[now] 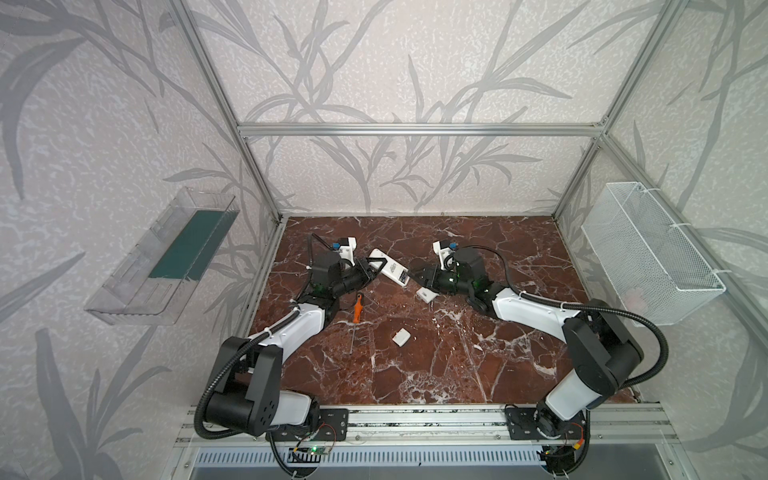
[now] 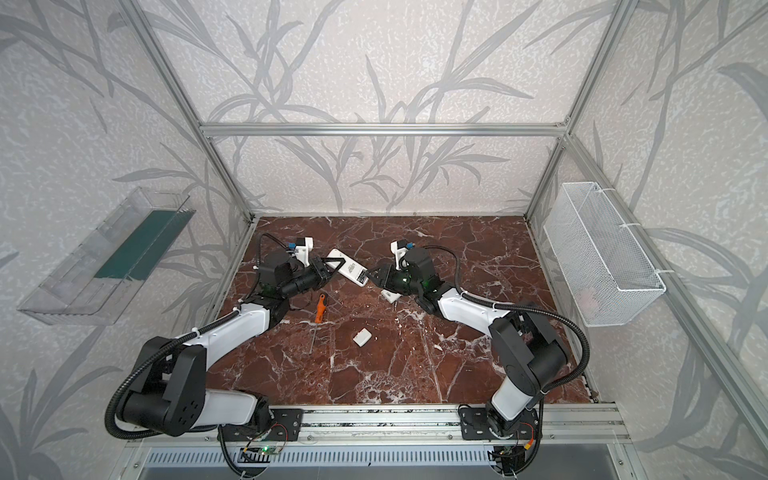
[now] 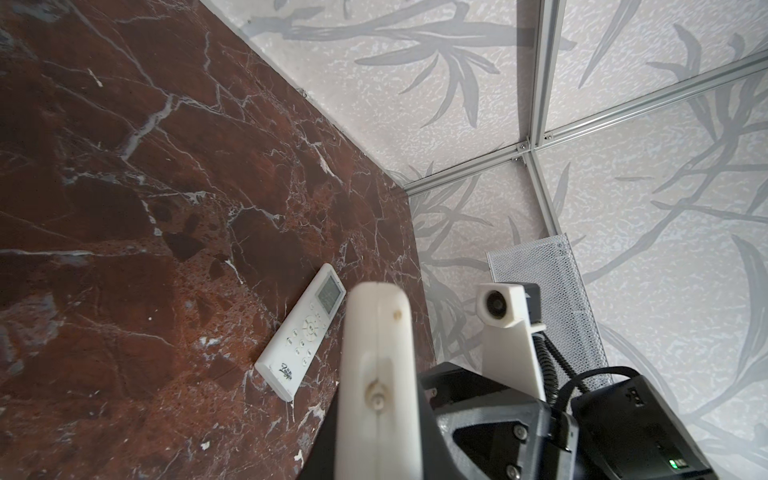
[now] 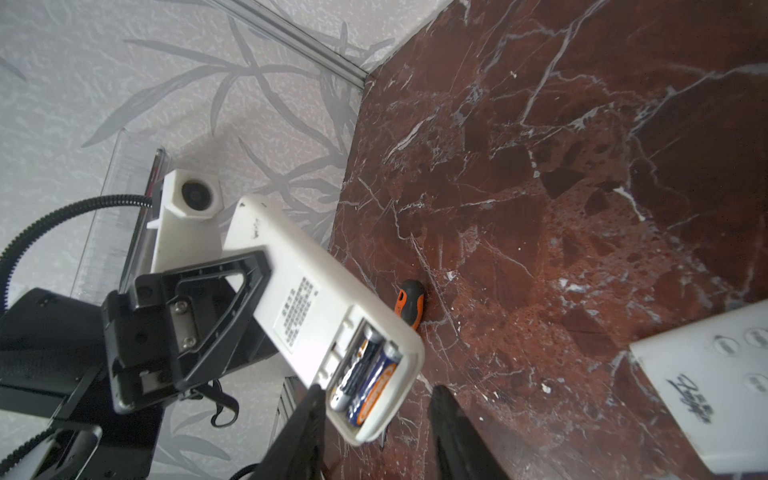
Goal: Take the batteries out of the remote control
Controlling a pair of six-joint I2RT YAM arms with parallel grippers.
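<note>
On the left, the left claw (image 1: 372, 266) was clamped across the body of the remote control (image 1: 390, 269), holding it lifted off the surface (image 1: 457, 365) with its back turned toward the other arm. An orange-handled screwdriver (image 1: 357, 306) lay on the surface below it. At the remote's far end the cover was off, and the two batteries (image 4: 368, 372) sat side by side in the open compartment, one dark and one with an orange band. The right claw (image 1: 417, 276) was open there, one finger by the compartment's corner and the other standing clear.

The step in hand looked like drawing out the first battery. It would go best if the left grip stayed firm and steady while one right fingertip hooked a battery's free end and levered it up before pinching. A second remote (image 4: 715, 382) lay just beneath, so a dropped battery might roll against it.
</note>
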